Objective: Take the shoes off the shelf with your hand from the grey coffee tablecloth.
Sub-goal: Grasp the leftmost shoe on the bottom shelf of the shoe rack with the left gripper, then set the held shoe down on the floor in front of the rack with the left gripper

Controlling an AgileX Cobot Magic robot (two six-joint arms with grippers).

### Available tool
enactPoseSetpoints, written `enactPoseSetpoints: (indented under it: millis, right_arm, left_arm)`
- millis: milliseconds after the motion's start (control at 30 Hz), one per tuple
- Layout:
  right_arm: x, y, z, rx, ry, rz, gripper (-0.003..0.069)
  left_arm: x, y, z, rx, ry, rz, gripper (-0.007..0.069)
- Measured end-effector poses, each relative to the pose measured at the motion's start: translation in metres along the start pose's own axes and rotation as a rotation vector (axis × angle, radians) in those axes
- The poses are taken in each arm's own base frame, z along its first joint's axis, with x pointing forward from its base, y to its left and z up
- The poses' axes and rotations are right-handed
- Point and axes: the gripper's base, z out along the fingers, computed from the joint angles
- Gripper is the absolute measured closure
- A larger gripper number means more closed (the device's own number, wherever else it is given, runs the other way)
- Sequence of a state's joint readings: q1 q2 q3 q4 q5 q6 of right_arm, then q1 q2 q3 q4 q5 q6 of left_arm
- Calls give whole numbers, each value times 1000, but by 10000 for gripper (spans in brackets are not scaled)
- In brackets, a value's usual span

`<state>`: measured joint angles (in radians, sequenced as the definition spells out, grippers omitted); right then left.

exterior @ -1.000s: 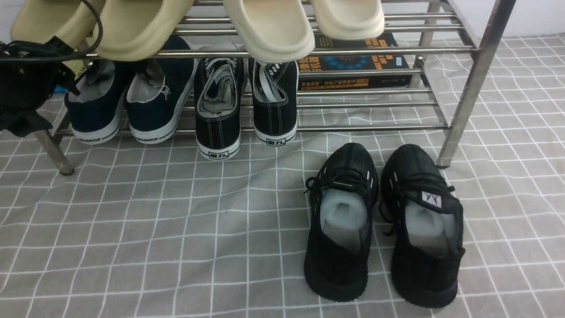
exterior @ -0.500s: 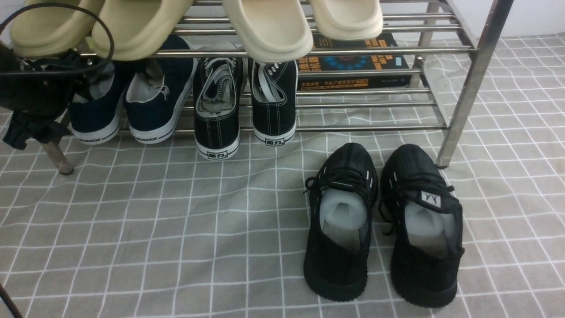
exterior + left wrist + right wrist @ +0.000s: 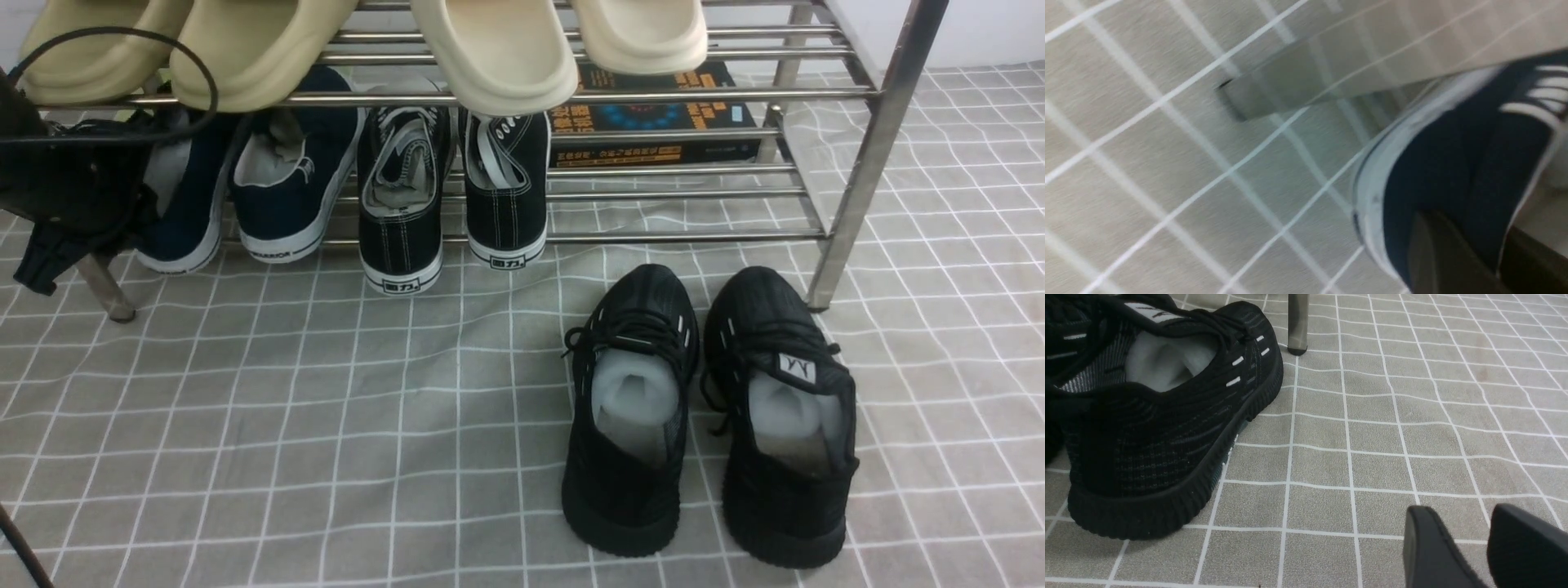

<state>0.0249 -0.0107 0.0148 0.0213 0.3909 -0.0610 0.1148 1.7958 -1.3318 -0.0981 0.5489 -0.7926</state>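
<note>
**Grid cloth** lies under both hands. **Shelf** stands on it, ahead of them. **Navy shoes** sit heels-out on the lower tier, at the tips of the left hand. Its fingers are closed on the wall of the nearer shoe, which is tilted. Right hand hovers low over the cloth, fingers slightly parted, holding nothing.

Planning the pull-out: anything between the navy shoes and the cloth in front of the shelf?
Nothing visible. The cloth straight ahead of the navy shoes is bare; the shelf leg stands just left of that path, and the black runners lie well to the right.
</note>
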Motion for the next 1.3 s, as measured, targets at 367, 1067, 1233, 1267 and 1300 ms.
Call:
enactPoseSetpoints:
  millis: [367, 1067, 1233, 1267, 1300]
  right_arm:
    - [0, 0, 0, 0, 0, 0, 421]
    - [0, 0, 0, 0, 0, 0, 421]
    - [0, 0, 0, 0, 0, 0, 421]
    - [0, 0, 0, 0, 0, 0, 421]
    - [0, 0, 0, 0, 0, 0, 421]
  left_arm:
    - [11, 21, -62, -226, 101, 67, 550]
    - [102, 134, -105, -372, 129, -75, 545]
    - [104, 136, -103, -370, 139, -48, 461]
    - [104, 135, -103, -369, 142, -37, 442]
    - [104, 134, -104, -369, 151, -12, 393]
